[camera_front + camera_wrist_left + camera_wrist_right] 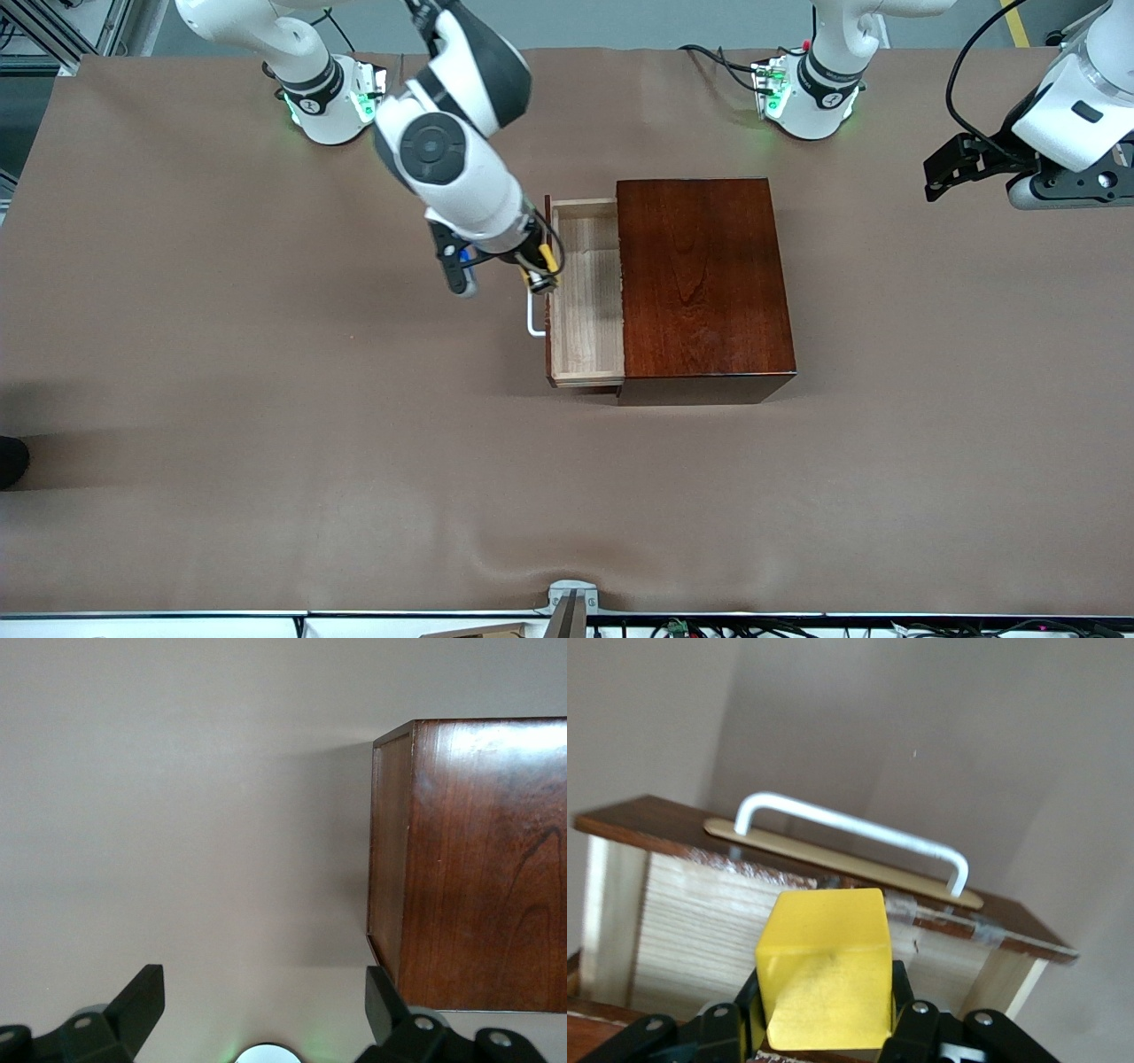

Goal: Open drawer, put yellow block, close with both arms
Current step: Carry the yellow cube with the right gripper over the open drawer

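The dark reddish-brown box (704,283) stands mid-table with its pale wood drawer (586,301) pulled out toward the right arm's end; the white handle (532,319) is on the drawer's front. My right gripper (542,273) is shut on the yellow block (824,970) and holds it over the drawer's front edge, above the handle (850,828). Only a sliver of yellow (549,258) shows in the front view. My left gripper (952,168) is open and empty, up in the air at the left arm's end of the table, with the box's side (469,859) in its view.
The brown cloth covers the table (266,399). The two green-lit arm bases (341,102) (802,97) stand along the table's edge farthest from the front camera. A metal clamp (571,607) sits at the table's near edge.
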`<state>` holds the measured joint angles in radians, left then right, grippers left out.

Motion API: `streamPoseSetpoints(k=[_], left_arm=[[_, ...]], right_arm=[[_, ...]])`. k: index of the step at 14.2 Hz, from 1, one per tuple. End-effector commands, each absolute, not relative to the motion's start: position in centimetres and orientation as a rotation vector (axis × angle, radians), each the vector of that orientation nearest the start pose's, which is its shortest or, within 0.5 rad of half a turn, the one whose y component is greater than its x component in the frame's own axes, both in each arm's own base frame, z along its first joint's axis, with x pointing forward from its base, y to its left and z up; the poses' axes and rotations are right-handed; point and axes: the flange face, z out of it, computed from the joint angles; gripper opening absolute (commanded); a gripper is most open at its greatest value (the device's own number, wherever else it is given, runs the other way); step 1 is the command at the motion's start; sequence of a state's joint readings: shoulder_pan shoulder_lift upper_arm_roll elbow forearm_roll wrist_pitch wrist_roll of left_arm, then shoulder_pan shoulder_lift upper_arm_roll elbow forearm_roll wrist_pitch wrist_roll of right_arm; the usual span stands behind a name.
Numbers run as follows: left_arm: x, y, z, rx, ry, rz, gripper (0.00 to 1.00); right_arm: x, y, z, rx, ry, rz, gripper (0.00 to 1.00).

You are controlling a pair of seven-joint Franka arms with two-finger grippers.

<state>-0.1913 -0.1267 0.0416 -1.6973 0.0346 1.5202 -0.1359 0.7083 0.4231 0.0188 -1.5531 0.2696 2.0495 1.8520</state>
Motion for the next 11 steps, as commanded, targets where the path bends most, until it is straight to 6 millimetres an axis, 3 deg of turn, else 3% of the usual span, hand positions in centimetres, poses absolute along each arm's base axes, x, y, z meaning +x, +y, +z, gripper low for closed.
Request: streamPoseSetpoints(k=[1, 3, 6, 11], left_arm=[[50.4, -7.2, 63.1, -3.097, 0.058, 0.058, 1.0], [50.4, -7.2, 62.9, -3.097, 0.058, 0.063, 1.0], [50.4, -7.9, 62.7, -3.092, 0.077, 0.066, 1.0], [50.4, -7.9, 62.7, -3.092, 0.079, 0.066, 1.0]], right_arm=[[50.6, 48.0, 40.5, -2.373, 1.806, 0.359, 0.0], [50.5, 48.3, 40.1, -2.355, 1.815, 0.364, 0.0], [50.0, 50.1, 37.9, -2.31, 1.851, 0.372, 0.0], [49.7, 51.1, 34.8, -2.27, 1.915, 0.407, 0.0]])
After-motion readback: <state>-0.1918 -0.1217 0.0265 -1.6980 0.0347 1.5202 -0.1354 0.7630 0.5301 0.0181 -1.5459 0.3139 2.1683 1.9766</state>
